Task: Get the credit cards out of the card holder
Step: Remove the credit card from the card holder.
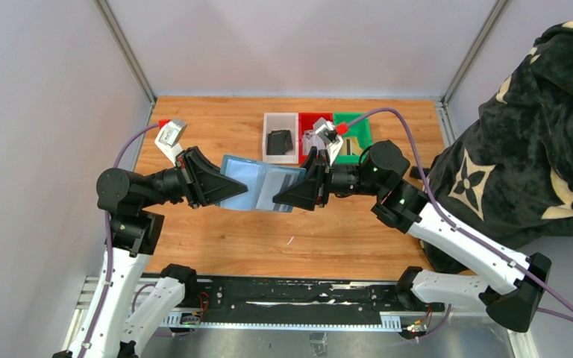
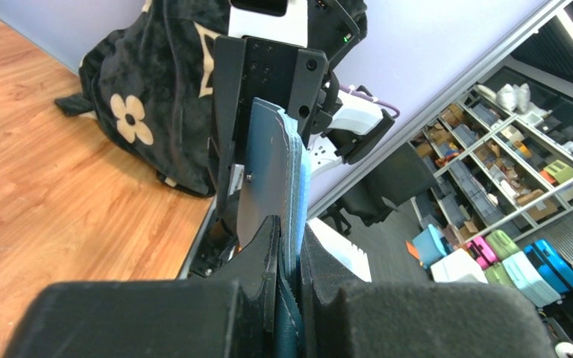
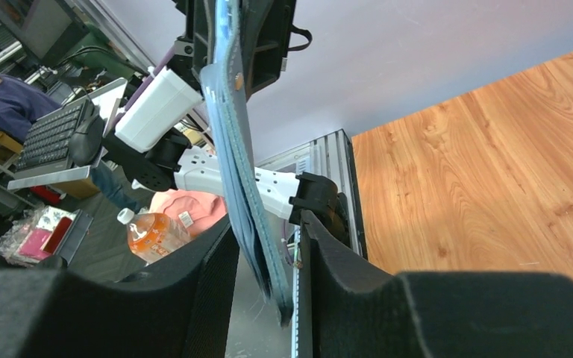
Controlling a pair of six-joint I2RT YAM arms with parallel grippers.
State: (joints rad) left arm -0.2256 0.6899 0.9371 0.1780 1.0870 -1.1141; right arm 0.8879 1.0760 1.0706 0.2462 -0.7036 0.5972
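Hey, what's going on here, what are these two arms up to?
Two robot arms have an opened blue card holder between them above the wooden table. The left claw is clamped on one end. The right claw has its jaws apart around the other end and is not pinching it. Nothing has visibly been pulled out of the holder so far. A row of small bins sits at the back of the table.
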